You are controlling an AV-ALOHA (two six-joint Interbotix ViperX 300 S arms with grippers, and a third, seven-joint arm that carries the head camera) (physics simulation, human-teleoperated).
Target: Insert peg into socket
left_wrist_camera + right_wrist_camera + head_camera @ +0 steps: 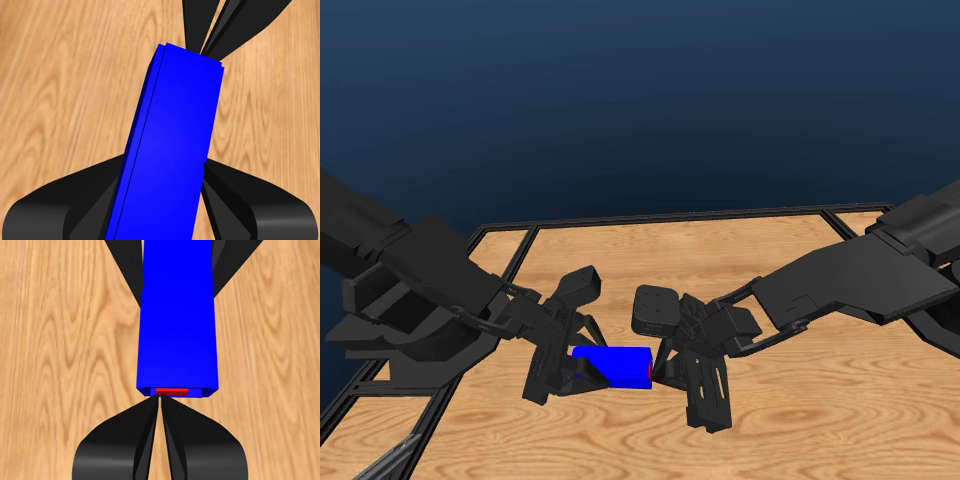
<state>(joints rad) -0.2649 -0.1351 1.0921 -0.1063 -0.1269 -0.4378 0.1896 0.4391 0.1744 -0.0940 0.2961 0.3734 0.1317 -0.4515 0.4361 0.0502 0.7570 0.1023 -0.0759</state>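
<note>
The blue socket [612, 367] hangs level just above the table, and my left gripper [572, 372] is shut on its left end. In the left wrist view the socket [172, 145] runs out between the two jaws. The red peg [171, 390] is almost wholly inside the socket [177, 320]. Only a thin red strip shows at the socket's open mouth, and as a red sliver [651, 371] in the head view. My right gripper [160, 399] is pinched together just in front of that peg end, right against the socket's mouth. The same right gripper [667, 372] touches the socket's right end.
The wooden table [740, 260] has a black frame along its far edge [670, 217] and left side. Both arms meet at the table's near middle, low over the surface. The left gripper's jaws show beyond the socket in the right wrist view.
</note>
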